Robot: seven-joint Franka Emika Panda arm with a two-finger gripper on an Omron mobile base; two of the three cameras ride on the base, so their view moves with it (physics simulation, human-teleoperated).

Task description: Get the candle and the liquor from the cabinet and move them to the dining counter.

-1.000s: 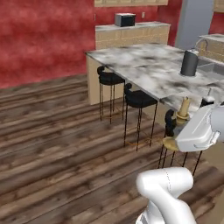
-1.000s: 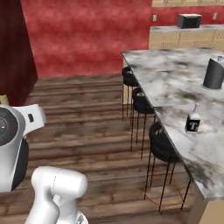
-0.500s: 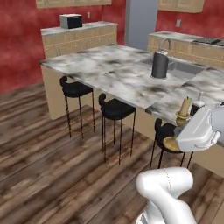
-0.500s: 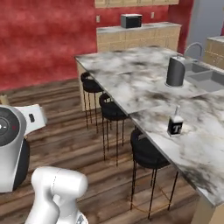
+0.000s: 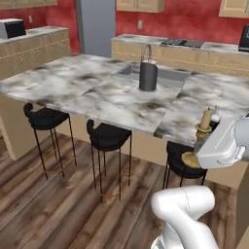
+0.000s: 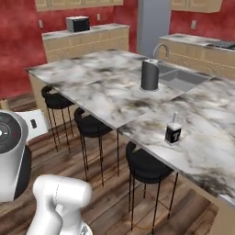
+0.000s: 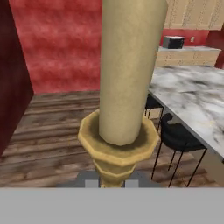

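Second half of the fetch in hand: liquor [image 6: 173,133] already standing upright on the marble bench [image 5: 97,92], at the lower right of the right base view near the bench's front edge, well apart from the tall dark canister [image 6: 149,75] beside the inset sink [image 6: 183,79]. Candle [image 5: 206,118] carried at the right edge of the left base view, tan stick upright in its brass holder, round foot showing just below the white hand and hanging off the bench over a black stool [image 5: 181,164], above the wooden floor [image 5: 58,204]. Gripper [image 7: 112,183] closed tight on the candle's holder, small grey pads visible either side of the stem at the bottom of the hand view, with the tan stick rising large through the middle of that frame. Judged to be the carry-over stage, candle not yet set down. Next move likely calls for reaching forward over the bench edge, keeping the candle vertical, lowering until the flared foot sits flat on bare marble short of the liquor, then opening up and lifting clear. Narrow foot and tall stick apt to tip if released at a tilt or too near the rim. Toaster [image 6: 77,23] on the far tan worktop at upper left, beyond the work.
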